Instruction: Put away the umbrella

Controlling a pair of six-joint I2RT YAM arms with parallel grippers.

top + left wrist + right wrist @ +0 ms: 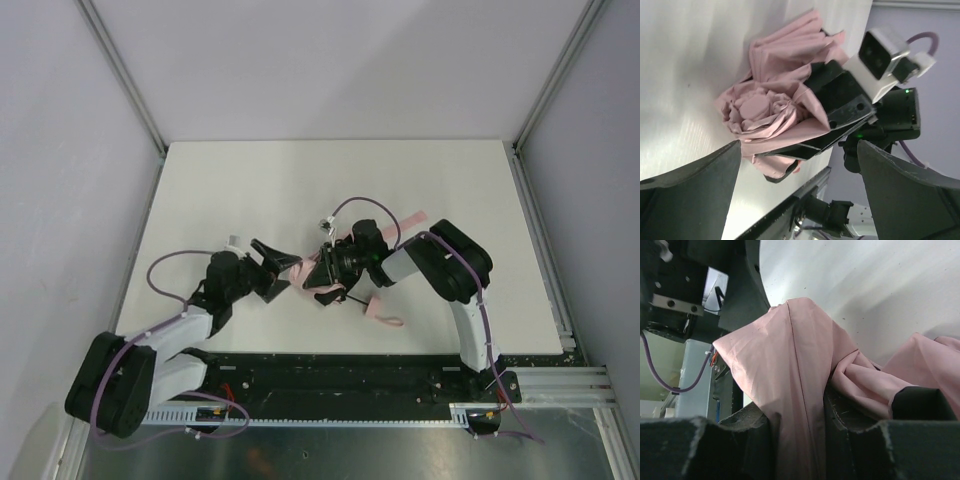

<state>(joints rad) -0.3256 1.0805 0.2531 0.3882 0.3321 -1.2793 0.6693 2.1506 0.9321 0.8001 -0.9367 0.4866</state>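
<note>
Walls (60,150) of pale grey close in 3 sides of the white desk (250,190), with aluminium rails (125,75) running up the back corners and a black base rail (330,375) along the near edge. 2 black-and-white arms reach in from that rail and meet near the middle of the desk.

Between them lies the umbrella (303,266), collapsed into a crumpled bundle of pale pink fabric. Its pink handle (374,307) and thin strap (392,321) lie on the desk on the near side of the right arm, and a pink strip (410,218) pokes out on the far side.

The right tool (325,272) is clamped on a fold of the umbrella's fabric, its body covering much of the bundle from above. The left tool (283,272) is spread wide, facing the bundle's bunched end and just clear of it.

Purple cables (160,265) loop along both arms, and a green light (905,91) glows on the right wrist.
</note>
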